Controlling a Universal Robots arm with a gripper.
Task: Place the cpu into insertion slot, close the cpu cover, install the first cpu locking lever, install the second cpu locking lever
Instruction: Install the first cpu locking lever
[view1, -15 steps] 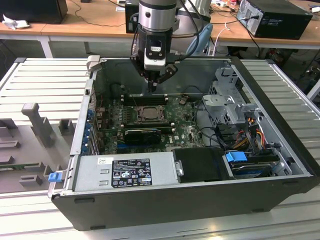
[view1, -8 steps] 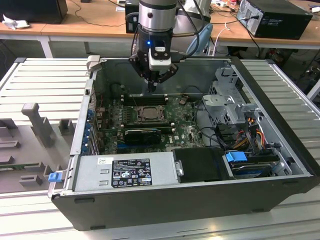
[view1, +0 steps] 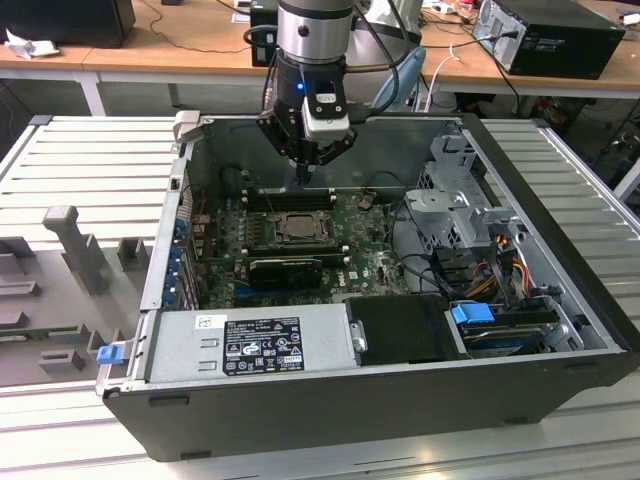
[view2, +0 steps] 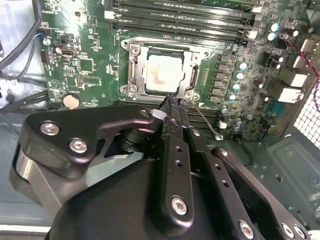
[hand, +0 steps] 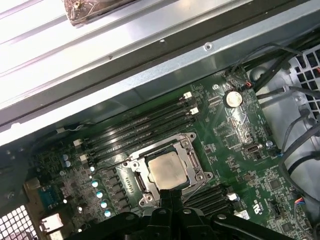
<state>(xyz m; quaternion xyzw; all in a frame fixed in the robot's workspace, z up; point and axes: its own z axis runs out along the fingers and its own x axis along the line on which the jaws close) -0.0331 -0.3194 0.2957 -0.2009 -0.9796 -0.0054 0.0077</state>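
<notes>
Gripper hangs low inside the open computer case with its two fingers drawn in narrow, tips together and nothing visibly between them. In the second wrist view the tips sit at one corner of the insertion slot, right where a thin wire lever springs away from the socket and slants out loose over the board. I cannot tell whether the tips touch it.

Within the slot the cpu lies seated, its pale face showing through the square opening of the cpu cover, which looks folded down flat around it. So placing and covering appear done, and I judge the work to be at the first locking lever. That step would call for a steady press on the wire with narrow tips, down and sideways until it catches under its hook.

Room is tight close in. Black memory slots run just beside the socket on its far side, and a black block sits just beside it on the near side. Farther out, the case's far wall stands near the arm. Loose cables and a metal drive cage crowd the exterior view's right, while the green board lies lower and more open on the other side.
</notes>
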